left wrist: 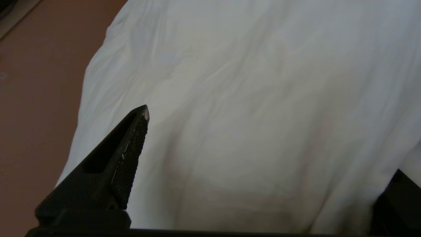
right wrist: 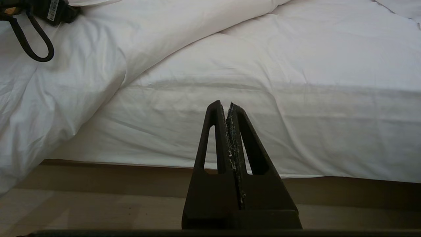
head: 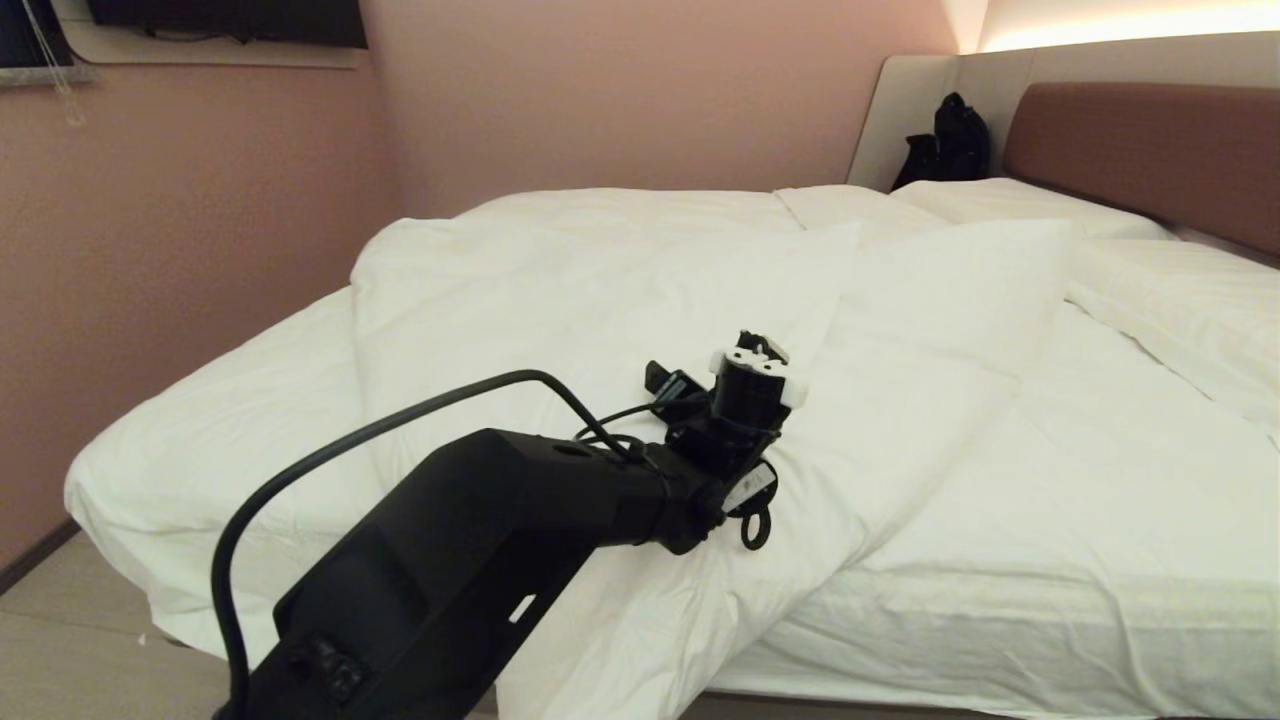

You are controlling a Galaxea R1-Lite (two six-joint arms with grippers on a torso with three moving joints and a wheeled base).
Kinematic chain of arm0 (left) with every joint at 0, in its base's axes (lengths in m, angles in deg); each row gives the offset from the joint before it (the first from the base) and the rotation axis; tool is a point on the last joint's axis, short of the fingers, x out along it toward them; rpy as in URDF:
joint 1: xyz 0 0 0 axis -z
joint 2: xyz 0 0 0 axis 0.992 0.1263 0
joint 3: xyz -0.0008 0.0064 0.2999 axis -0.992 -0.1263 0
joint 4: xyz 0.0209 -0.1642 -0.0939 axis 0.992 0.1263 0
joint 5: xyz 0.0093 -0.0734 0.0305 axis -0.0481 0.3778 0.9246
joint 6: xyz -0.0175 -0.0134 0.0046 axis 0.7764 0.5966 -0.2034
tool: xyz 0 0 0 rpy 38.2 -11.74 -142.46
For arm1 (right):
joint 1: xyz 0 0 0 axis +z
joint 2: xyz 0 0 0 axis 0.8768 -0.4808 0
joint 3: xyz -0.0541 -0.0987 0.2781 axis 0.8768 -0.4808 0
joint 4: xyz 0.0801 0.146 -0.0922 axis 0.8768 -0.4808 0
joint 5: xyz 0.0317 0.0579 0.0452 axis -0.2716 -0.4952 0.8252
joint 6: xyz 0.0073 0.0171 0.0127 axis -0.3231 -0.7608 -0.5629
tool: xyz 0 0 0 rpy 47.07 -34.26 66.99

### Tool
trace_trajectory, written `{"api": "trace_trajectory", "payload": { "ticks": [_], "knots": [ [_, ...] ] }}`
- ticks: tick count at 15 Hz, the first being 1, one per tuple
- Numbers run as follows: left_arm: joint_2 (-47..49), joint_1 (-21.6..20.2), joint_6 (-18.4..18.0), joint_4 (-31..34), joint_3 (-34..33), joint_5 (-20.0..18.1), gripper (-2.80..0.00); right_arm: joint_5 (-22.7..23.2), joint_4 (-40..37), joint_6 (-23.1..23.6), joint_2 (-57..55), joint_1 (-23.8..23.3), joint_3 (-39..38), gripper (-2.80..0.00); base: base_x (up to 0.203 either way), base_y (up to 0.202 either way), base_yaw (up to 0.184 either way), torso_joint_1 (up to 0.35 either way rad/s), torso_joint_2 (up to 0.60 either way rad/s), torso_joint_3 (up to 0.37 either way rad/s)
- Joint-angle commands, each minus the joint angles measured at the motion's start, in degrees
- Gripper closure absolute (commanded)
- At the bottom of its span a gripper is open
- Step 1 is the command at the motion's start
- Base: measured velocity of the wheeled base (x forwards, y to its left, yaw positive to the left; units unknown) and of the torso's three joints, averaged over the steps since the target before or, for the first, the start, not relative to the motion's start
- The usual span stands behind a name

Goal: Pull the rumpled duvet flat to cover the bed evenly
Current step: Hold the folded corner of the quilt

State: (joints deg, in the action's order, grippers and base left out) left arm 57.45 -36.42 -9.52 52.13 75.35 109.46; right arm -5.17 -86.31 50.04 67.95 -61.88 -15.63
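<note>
**Duvet folded back across the bed; my left gripper over it with jaws wide, my right pressed closed below the bed edge**

One bed [head: 1010, 640], one duvet [head: 600, 290], at least two pillows visible at the head end: one [head: 1000, 200] against the reddish-brown headboard [head: 1160, 150], another [head: 1190, 310] nearer the right side. One black bag [head: 950, 140] stands in the far corner by the grey side panel.

The duvet is white, thick and puffy, marked by soft shallow wrinkles. It lies rumpled over the left and middle part of the bed, a large flap folded back diagonally so that one corner points toward the pillows and a doubled edge runs down to the near side, where it hangs over the mattress edge. To the right of that fold the bedding lies flatter and smoother.

My left gripper [head: 757, 352] is extended over the middle of the duvet, near the folded flap. Its fingers [left wrist: 131, 144] stand as far apart as they go and hold nothing; only white fabric shows between them in the left wrist view.

My right gripper [right wrist: 229, 108] is low beside the near edge of the bed, facing the mattress side above the beige base. Its two fingers are pressed together, with nothing between them.
</note>
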Motion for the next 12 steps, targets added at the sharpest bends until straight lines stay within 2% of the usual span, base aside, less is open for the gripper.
{"api": "trace_trajectory", "payload": {
  "ticks": [1, 5, 12],
  "knots": [
    [0.30, -0.19, -0.80, 0.07, -0.01, 1.67, -2.80, 0.00, 0.02, 0.00, 0.02, 0.01, 0.00, 0.00, 0.000, 0.000, 0.000, 0.000, 0.00, 0.000],
    [0.73, -0.10, -1.01, 1.21, -0.01, 3.11, -2.80, 0.00, 0.02, 0.00, 0.02, 0.01, 0.00, 0.00, 0.000, 0.000, 0.000, 0.000, 0.00, 0.000],
    [1.09, -0.10, -0.80, 0.33, 0.11, 2.76, -2.80, 0.00, 0.02, 0.00, 0.02, 0.01, 0.00, 0.00, 0.000, 0.000, 0.000, 0.000, 0.00, 0.000]
  ]
}}
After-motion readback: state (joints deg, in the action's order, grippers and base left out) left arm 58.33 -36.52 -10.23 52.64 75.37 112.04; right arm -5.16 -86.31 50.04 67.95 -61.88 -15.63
